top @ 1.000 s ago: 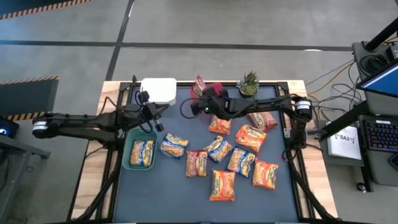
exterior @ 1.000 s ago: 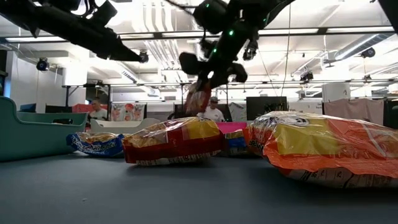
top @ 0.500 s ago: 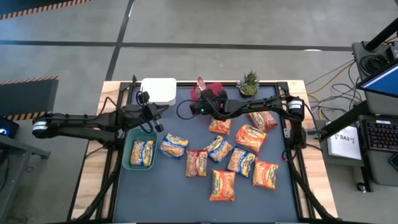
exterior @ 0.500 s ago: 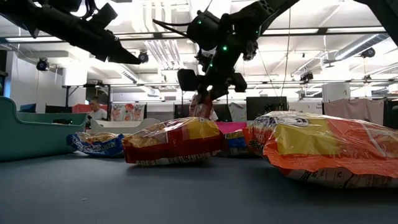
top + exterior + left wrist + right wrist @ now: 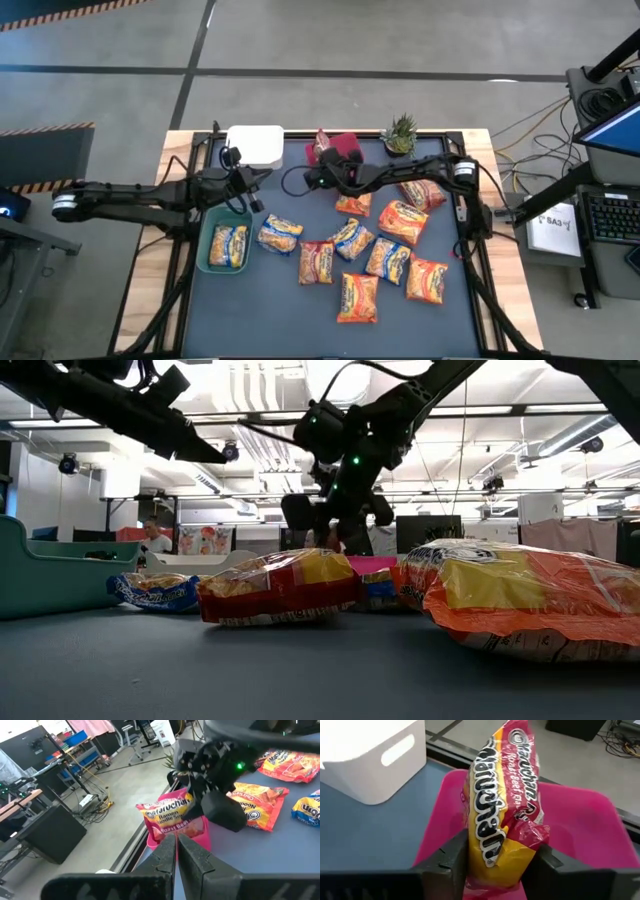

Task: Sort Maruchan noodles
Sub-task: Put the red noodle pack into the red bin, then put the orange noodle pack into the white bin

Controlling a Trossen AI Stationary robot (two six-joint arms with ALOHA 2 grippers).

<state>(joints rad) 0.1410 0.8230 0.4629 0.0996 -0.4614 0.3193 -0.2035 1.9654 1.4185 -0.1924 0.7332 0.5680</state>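
At the left of the high view, the left end effector [image 5: 251, 192] hovers above the green bin [image 5: 206, 243], its fingers pressed together on nothing; one yellow-blue packet [image 5: 229, 245] already lies in that bin. The white bin [image 5: 255, 146] stands just beyond it at the surface's [image 5: 250, 310] far edge.

At upper centre, the right end effector [image 5: 322, 160] has sunk and shifted slightly left over the past second, bringing the red packet [image 5: 505, 805] down into the pink bin [image 5: 580, 820]. The packet stands on end between the two fingers [image 5: 451, 856], which still pinch its sides, its lower end inside the bin's walls. That suggests the drop is moments away and this packet is all but sorted.

The packet is crinkly and puffed, red with a yellow panel, with "Maruchan" running along its length and a beef flavour line beside it.

Right of the pink bin sits the potted plant [image 5: 399, 133]. Across the centre and right of the surface, about ten loose packets [image 5: 404, 220], orange, red and yellow-blue, lie flat and unsorted, several touching.
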